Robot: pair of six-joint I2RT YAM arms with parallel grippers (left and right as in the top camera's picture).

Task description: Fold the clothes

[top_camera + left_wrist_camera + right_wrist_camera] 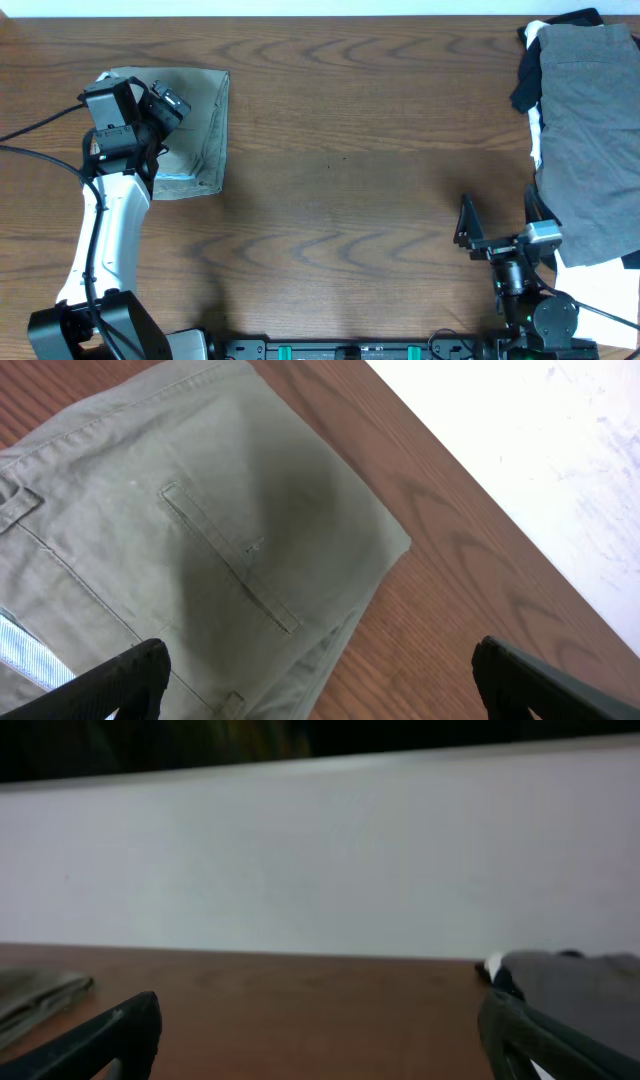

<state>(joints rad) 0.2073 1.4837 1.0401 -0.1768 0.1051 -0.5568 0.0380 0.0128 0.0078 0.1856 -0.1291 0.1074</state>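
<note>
The shorts [190,130] lie at the far left of the table [350,150], folded into a compact rectangle. 1 slit pocket [230,555] faces up, and a strip of pale blue lining [175,178] shows at the near edge. The left claw [320,690] hovers directly over this bundle with its 2 fingers spread wide and nothing between them. It is open and grips no cloth. The folded edges look square and the layers lie flat. This item is therefore judged to be finished, or to need at most a final press, which would explain the empty claw above it. At the far right edge of the table, well apart from the shorts, 3 further items are heaped: a grey garment [590,130] on top, a black garment [527,85] beneath it at the far corner, and a white garment [535,140] showing along the inner side. None of the 3 is folded. The right claw [500,215] is held well above the table, just beside the heap, pointing across the table, its fingers also apart and empty. That position keeps it off the middle of the table, which is bare wood. The next step is probably to draw the grey garment onto this bare area. The layers could drag one another, so the top layer should be lifted alone.
</note>
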